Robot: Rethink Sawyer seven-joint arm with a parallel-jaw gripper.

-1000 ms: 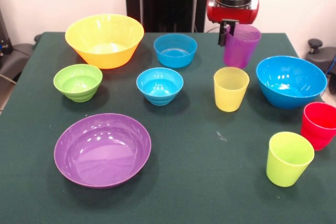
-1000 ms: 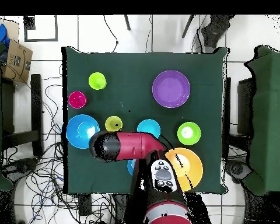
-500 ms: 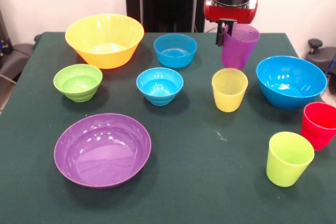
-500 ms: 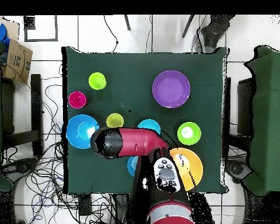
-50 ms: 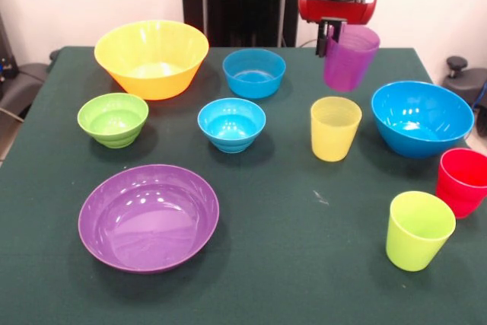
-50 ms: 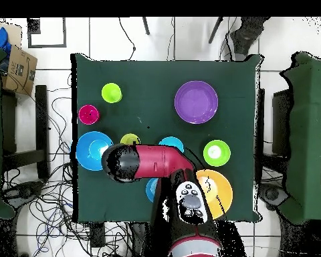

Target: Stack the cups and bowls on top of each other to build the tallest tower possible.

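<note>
The hand (image 5: 329, 38) pinches the purple cup (image 5: 349, 58) by its rim, clear of the worktop (image 5: 289, 211) above the yellow cup (image 5: 334, 129); light, thin, slippery plastic, best gripped across the rim wall.

1. Front view: camera sits across the table (image 5: 304, 264) from the robot, looking down at a slant; near enough that the cloth fills most of the picture.
2. Overhead view: straight down, from farther off; whole table (image 6: 150, 73) plus floor around.
3. Shared: tabletop with purple bowl (image 5: 148, 217) (image 6: 196, 102), turned half round between views.
</note>
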